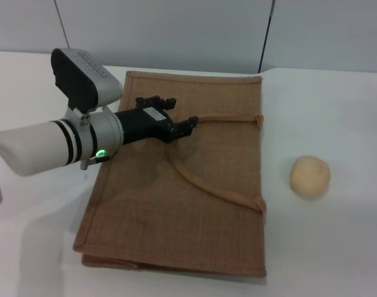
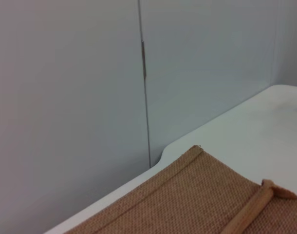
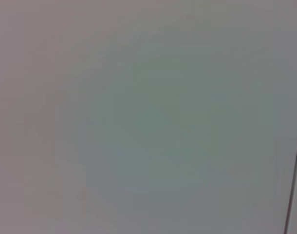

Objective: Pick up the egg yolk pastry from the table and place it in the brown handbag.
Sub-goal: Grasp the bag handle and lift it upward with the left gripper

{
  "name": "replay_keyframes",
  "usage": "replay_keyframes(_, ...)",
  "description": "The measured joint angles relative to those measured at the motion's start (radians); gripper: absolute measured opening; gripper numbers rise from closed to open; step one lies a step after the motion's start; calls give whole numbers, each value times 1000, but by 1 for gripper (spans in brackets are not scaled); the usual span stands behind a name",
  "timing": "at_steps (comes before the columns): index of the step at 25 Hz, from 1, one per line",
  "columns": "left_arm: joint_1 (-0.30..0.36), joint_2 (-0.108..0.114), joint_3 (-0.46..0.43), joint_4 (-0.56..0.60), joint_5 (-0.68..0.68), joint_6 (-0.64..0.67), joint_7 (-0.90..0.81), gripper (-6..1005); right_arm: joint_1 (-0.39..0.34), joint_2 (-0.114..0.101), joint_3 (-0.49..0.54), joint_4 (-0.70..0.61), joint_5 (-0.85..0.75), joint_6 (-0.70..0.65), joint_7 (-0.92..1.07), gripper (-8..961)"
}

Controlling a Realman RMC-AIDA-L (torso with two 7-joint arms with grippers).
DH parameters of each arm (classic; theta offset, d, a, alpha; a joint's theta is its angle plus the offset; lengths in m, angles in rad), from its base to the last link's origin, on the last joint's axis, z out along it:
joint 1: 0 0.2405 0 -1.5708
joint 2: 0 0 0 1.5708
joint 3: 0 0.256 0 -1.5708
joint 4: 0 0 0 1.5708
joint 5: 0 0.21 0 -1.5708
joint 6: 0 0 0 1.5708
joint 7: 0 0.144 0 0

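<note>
Flat on white table (image 1: 324,247): brown handbag (image 1: 194,216), pastry (image 1: 310,176) w/ grey wall panels (image 1: 176,34) behind.

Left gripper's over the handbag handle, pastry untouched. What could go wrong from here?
1. The brown handbag lies flat with its mouth shut; unless the left gripper, at the upper handle, lifts only one layer, no opening may form.
2. Pulling the handle may drag the whole bag across the table toward the egg yolk pastry, which rests close beside the bag's mouth edge.
3. The right gripper is out of view, so its reach is unconfirmed.
</note>
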Motion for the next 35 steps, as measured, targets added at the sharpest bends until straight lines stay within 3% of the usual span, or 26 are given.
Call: replay_keyframes(35,-65,0,0,-93,36,113,-28,698,8,2,0,2,0,2,1,894)
